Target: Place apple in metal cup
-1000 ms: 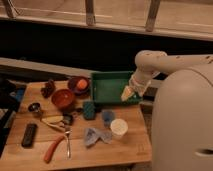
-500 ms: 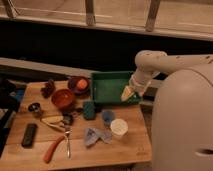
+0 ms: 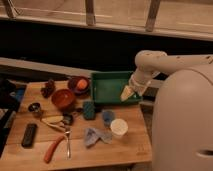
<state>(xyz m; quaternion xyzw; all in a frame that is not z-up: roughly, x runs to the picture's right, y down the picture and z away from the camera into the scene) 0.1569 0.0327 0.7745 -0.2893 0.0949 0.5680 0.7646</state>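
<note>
A wooden worktop [image 3: 132, 145] stands in front of a dark wall, with the robot's pale body filling the right side of the scene. Its arm bends down from the upper right, and the gripper [image 3: 127, 93], a cream-coloured tip, hangs over the right end of a green tray [image 3: 107, 80] at the back of the worktop. I can't make out whether the gripper is parted or closed, and it holds nothing I can see.

The apple [image 3: 82, 84], small and orange-red, sits in a dark bowl [image 3: 73, 82] just left of the tray, well apart from the gripper. In front of that bowl is a larger red bowl [image 3: 63, 99]. The metal cup [image 3: 35, 107], small and silvery, stands upright near the worktop's left edge, left of the red bowl. The apple is not in it.

Nearer the front are a white cup [image 3: 119, 127], a crumpled grey-blue cloth [image 3: 95, 135], a black remote [image 3: 29, 135] and a long orange stick [image 3: 53, 149].
</note>
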